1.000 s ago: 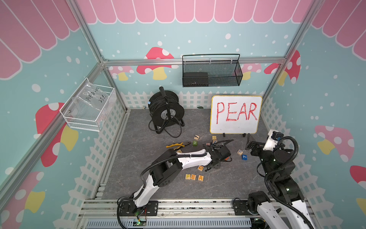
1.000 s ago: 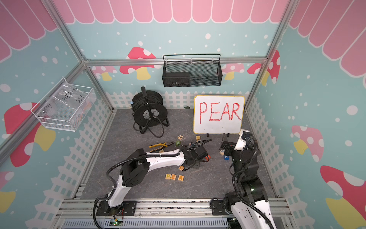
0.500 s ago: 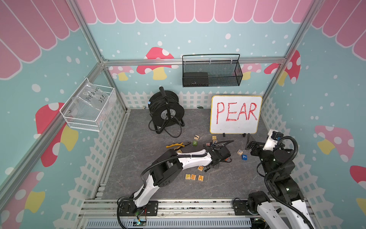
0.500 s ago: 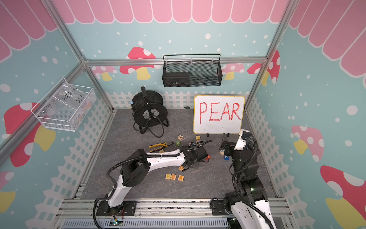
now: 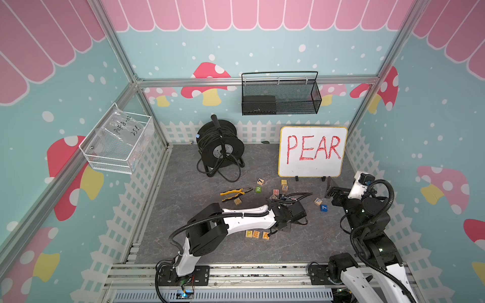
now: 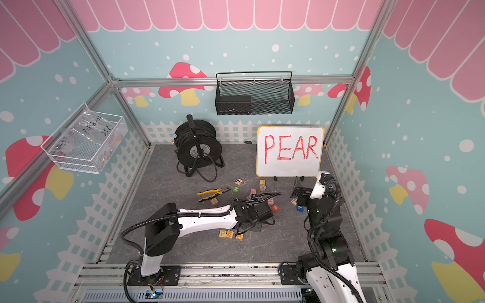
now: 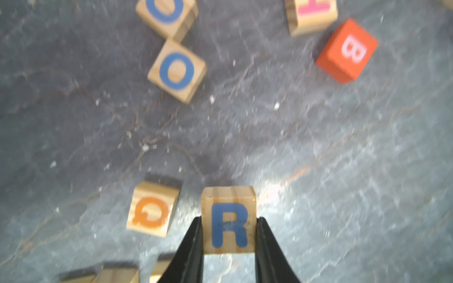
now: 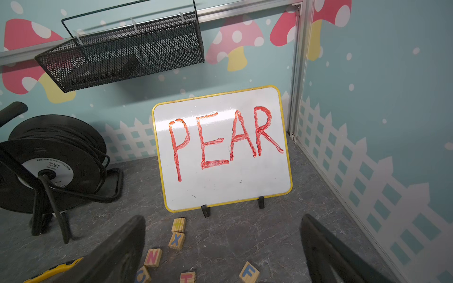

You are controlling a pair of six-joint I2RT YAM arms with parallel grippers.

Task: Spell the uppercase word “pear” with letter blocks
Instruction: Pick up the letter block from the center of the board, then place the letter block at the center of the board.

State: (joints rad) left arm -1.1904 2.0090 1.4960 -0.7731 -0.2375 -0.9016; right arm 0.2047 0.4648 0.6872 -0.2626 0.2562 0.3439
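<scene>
Three letter blocks are lined up in one row on the front half of the bench (image 5: 183, 189): a P block (image 5: 249, 234), an E block (image 5: 256, 234) and an A block (image 5: 265, 235). The fourth, the R block (image 7: 229, 220), is pinched by the left jaws, one black finger (image 7: 193, 245) pressed to each side, near the row's A end. One orange Q block (image 7: 152, 209) is seen beside it. The right jaws are spread wide, facing one whiteboard (image 8: 223, 149).
</scene>
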